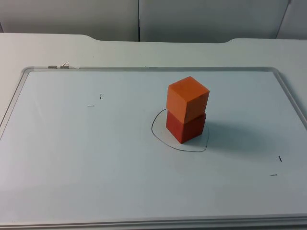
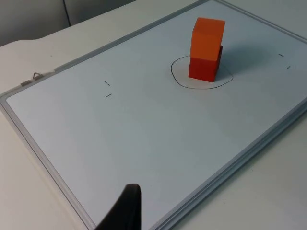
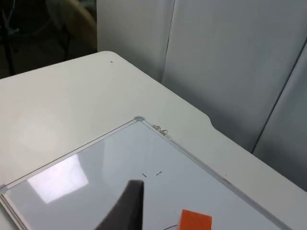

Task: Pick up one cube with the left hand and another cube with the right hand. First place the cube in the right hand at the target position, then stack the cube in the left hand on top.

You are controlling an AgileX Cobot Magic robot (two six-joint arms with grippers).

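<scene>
Orange cube (image 1: pixel 188 98) stacked squarely on red cube (image 1: pixel 186 127), inside drawn outline (image 1: pixel 160 136) on whiteboard (image 1: pixel 72 158). Left gripper fingertip (image 2: pixel 125 211) over whiteboard's edge, right gripper fingertip (image 3: pixel 127 206) above board; finger spacing of both: cannot tell.

White table (image 1: pixel 43 48) carries whiteboard (image 1: pixel 72 167); red cube (image 1: pixel 186 128) on board, inside drawn outline (image 1: pixel 156 136).

I see even, bright, soft light from above. The cubes (image 1: pixel 187 109) throw a faint shadow to the right on the whiteboard (image 1: pixel 96 158). A pale window-like glare sits on the board in the right wrist view, where the fingertip (image 3: pixel 125 208) looks blurred.
</scene>
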